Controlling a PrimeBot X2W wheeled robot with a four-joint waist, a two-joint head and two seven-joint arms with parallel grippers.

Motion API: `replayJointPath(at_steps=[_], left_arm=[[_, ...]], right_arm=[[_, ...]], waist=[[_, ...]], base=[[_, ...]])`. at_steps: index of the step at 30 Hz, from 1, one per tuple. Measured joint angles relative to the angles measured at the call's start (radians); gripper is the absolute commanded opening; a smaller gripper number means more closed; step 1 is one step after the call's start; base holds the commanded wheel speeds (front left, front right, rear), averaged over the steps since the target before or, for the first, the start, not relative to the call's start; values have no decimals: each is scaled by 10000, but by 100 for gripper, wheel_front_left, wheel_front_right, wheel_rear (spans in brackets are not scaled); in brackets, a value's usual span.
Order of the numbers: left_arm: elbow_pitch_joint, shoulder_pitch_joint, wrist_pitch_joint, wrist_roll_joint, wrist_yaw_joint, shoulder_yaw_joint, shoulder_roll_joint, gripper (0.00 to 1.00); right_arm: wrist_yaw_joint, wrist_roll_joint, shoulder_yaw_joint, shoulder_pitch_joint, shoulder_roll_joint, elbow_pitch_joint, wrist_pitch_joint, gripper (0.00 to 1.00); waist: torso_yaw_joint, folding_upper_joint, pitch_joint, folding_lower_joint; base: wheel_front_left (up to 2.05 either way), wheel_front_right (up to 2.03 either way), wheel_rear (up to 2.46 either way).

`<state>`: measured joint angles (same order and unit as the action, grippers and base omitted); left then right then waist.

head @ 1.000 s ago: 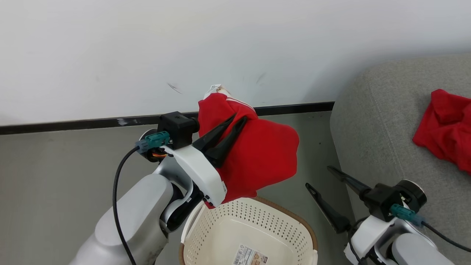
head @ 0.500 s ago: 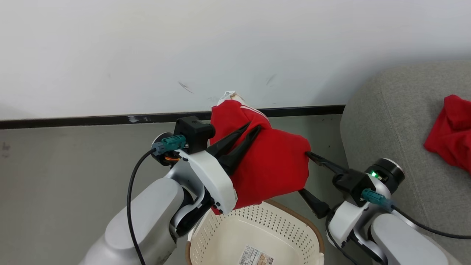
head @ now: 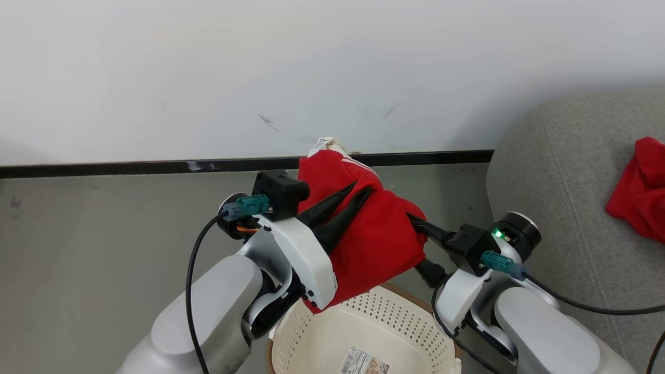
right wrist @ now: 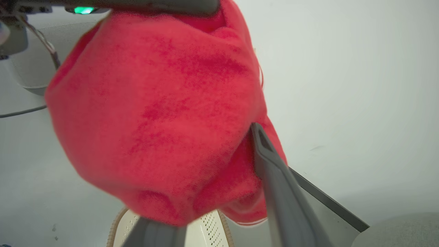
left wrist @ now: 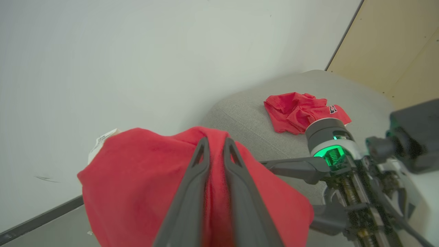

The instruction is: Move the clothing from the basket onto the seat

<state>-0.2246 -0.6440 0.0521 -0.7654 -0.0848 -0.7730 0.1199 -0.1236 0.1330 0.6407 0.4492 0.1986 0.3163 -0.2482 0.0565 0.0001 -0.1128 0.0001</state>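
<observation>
So, state at the handover:
- Garment: red garment (head: 382, 234), a bunched lump in the air over the far rim of the basket (head: 374, 317). White tag end points up toward the wall and the hem hangs near the rim.
- Left fingers (left wrist: 190, 192): together, clamped on a fold at the top of the lump.
- Right fingers (right wrist: 274, 178): apart, one on each side of the lump's right flank with cloth between them. We see no firm pinch.
- Key relation: the seat (head: 561, 171) lies right of the lump with the right arm between them, so we judge the right arm nearer for the drop.
- Axis: no clean one, roughly tag to hem, far-high to near-low. The right fingers cross it from the right.
- Left arm pose: forearm rises from near left, fingers pointing far and right.
- Right arm pose: forearm comes from near right, fingers pointing left into the cloth.
- Seat load: second red garment (head: 636, 192) lies on it, far right.
- Next, our guess: right closes, left releases, swing right.
</observation>
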Motion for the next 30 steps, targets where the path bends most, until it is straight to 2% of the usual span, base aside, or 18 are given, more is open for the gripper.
replayJointPath(at_steps=[8,17,18,19,20,21,30], left_arm=[[-21,3,50,0,2,4,0,0],[-21,2,38,-2,117,128,54,0],[-21,3,38,-2,117,121,61,4],[-21,3,38,-2,117,119,61,42],[-21,3,38,-2,117,115,58,89],[-17,3,38,-2,117,115,56,100],[31,9,-8,0,132,117,102,100]], right_arm=[[0,178,-25,258,-67,364,-25,0],[0,744,-669,298,-178,201,-25,0],[0,765,-738,298,-190,167,-25,0],[0,773,-802,291,-192,148,-25,0],[0,775,-872,269,-192,123,-25,0],[0,786,-953,253,-192,98,-25,0],[0,1062,-2057,35,-196,-420,-25,0]], waist=[[1,0,-23,0],[-53,0,-23,0],[-67,0,-23,0],[-81,0,-25,0],[-96,0,-28,0],[-111,0,-31,0],[-291,0,-80,0]], base=[[0,0,0],[0,0,0],[0,0,0],[0,0,0],[0,0,0],[0,0,0],[0,0,0]])
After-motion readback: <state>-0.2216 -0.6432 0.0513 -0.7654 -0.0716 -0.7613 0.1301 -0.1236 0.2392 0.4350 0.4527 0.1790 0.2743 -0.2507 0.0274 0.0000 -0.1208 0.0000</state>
